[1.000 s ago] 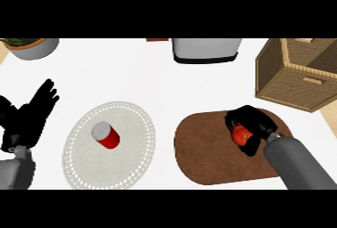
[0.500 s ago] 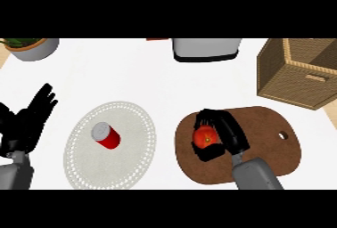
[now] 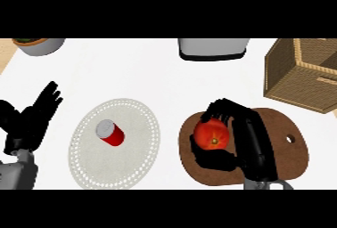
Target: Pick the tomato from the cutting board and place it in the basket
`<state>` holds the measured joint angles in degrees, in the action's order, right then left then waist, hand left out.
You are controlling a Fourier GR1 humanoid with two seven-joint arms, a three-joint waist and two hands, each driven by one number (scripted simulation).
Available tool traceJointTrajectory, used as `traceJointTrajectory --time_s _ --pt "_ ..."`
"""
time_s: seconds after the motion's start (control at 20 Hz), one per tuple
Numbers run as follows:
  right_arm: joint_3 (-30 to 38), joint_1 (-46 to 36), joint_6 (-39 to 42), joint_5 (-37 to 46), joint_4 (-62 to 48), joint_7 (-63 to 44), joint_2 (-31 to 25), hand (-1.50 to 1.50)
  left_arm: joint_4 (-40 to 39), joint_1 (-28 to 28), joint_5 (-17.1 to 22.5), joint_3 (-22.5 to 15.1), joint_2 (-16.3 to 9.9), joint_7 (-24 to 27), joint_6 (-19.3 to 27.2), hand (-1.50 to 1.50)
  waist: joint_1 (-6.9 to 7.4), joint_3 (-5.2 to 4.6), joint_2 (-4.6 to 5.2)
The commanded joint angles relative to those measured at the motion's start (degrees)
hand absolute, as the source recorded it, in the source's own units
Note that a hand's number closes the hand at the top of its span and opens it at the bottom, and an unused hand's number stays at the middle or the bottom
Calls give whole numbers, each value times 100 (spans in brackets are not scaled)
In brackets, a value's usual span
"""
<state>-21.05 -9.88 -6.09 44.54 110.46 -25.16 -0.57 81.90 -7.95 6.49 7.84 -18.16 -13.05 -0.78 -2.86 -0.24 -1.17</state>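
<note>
A round, smooth red tomato (image 3: 212, 136) is held by the right hand (image 3: 230, 138), whose black fingers (image 3: 220, 111) are curled over its top while the thumb is wrapped under it. The tomato is seen over the left part of the cutting board (image 3: 289, 153), a brown wooden board of rounded shape with a small hole near its right side; whether the tomato is touching the board or is lifted above it cannot be told. The basket (image 3: 299, 78), woven of light brown wicker with straight walls, is placed at the upper right, well apart from the tomato. To the left of the board a round pale placemat (image 3: 141, 156) with a dotted, lace-like edge is laid on the white counter (image 3: 132, 71), and on it a small red can (image 3: 110, 132) with a grey lid is standing upright. The left hand (image 3: 30, 120) is shown at the left edge, open with fingers straight and pointing up, resting. At the top edge a grey rounded appliance (image 3: 212, 48) is partly seen, and in the upper left corner a grey pot (image 3: 39, 44) with something green inside.
</note>
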Motion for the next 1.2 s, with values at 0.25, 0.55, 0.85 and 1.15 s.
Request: traceJointTrajectory --time_s 0.25,0.55,0.85,1.15 --pt "786 -1589 1449 709 1599 -2634 -33 150 294 -64 40 -58 -28 -216 -182 0 296 20 94" --pt "1827 -2876 1573 555 606 -2638 -330 150 -125 -363 -203 -146 193 26 -38 0 299 22 120" --pt "2378 -3405 1477 830 -410 -2439 -945 150 -43 -396 -120 -35 104 -110 -145 0 324 22 118" --pt "3222 -3192 1302 455 -1031 -1720 -1645 150 -283 -680 -310 -61 253 -121 74 0 284 24 123"
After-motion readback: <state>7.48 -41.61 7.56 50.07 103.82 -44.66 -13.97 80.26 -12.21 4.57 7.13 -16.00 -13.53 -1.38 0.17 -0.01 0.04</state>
